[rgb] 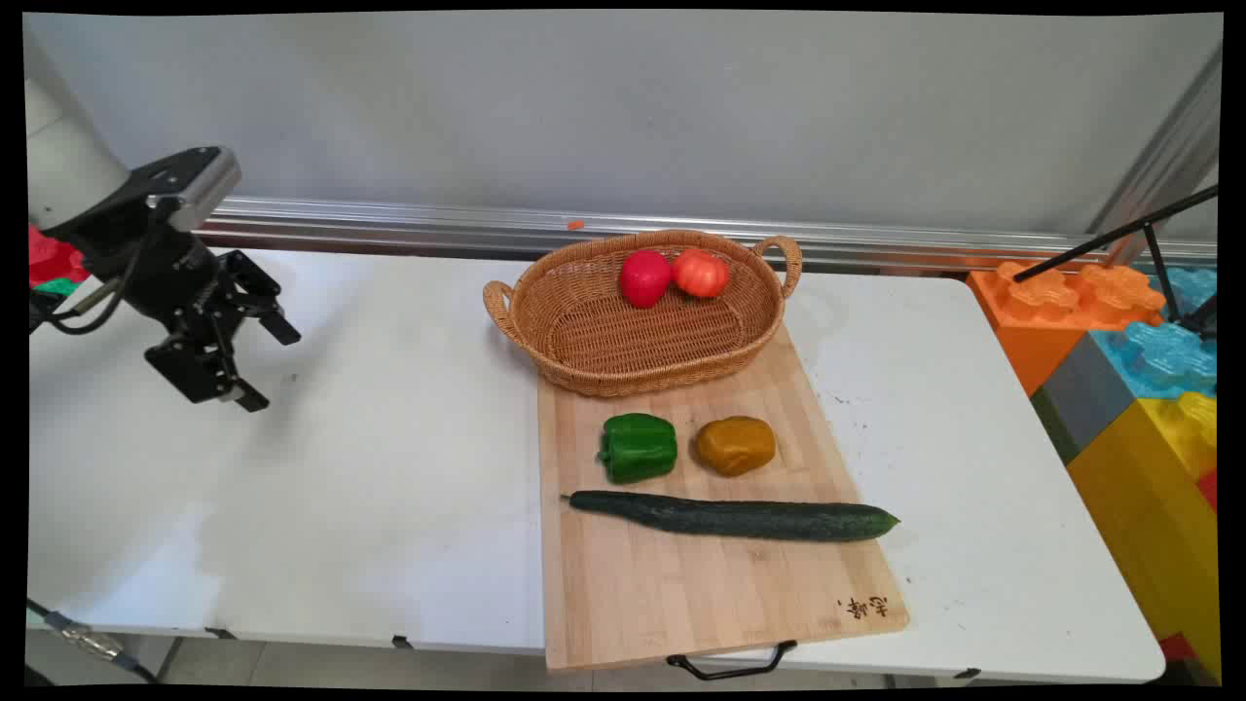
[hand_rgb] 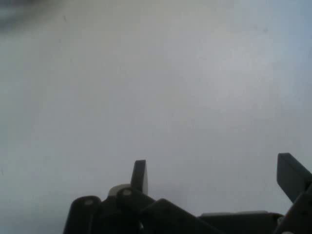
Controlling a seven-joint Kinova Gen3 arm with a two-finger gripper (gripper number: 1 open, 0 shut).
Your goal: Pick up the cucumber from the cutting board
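White bench [rgb: 389,467], gripper [rgb: 268,368] spread wide and holding nothing over its bare left side, well apart from basket [rgb: 584,341], cutting board [rgb: 701,584], cucumber [rgb: 730,517].

On the white worktop [rgb: 389,487] a wooden cutting board [rgb: 720,594] carries a wicker basket [rgb: 584,341] with two red tomatoes [rgb: 644,277], a green pepper [rgb: 638,447], a brownish-yellow vegetable [rgb: 735,445] and a long cucumber [rgb: 735,517]. Big toy bricks [rgb: 1139,389] stand at right.

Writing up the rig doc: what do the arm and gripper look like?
White rounded arm link, then a black wrist block with a silver-grey camera housing on top. Black two-finger gripper with open linkage bars and flat, squared black fingertips. Black cables loop beside the wrist.
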